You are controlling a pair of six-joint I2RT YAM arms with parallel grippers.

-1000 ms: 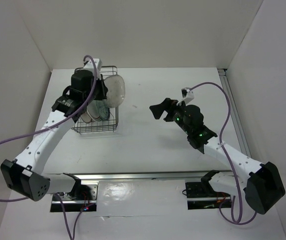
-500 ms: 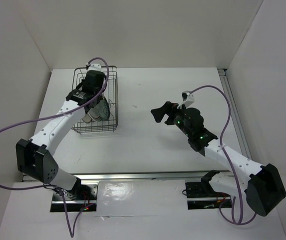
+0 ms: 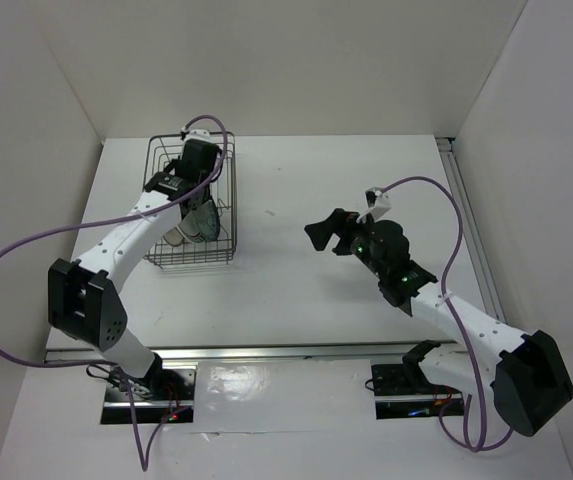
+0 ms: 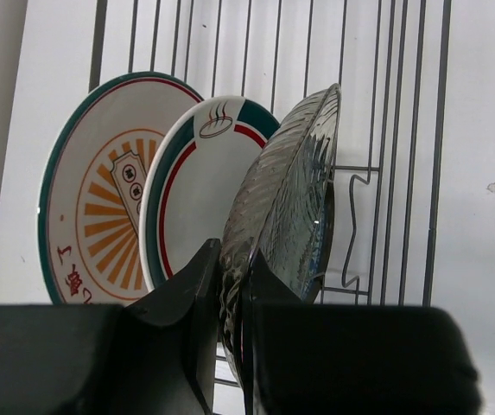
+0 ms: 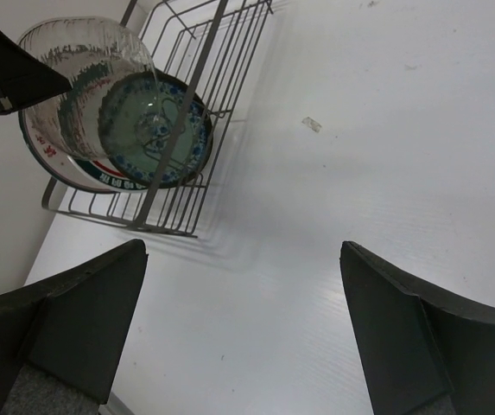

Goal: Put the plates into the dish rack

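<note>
The rectangular dark wire dish rack [image 3: 191, 255] stands on the left of the white table [image 3: 366, 180]. It holds the large white plate with an orange-red centre [image 4: 100, 199], the white plate with a green-red rim ring [image 4: 199, 190] and the small dark teal patterned plate [image 5: 191, 151]. The left gripper [image 4: 232, 281] pinches the rim of the small ribbed grey plate [image 4: 295, 199], which is on edge beside them. I'd seat its lower edge between prongs before letting go, with no sideways nudge. The right gripper [image 5: 243, 264] hangs spread wide, well apart.
</note>
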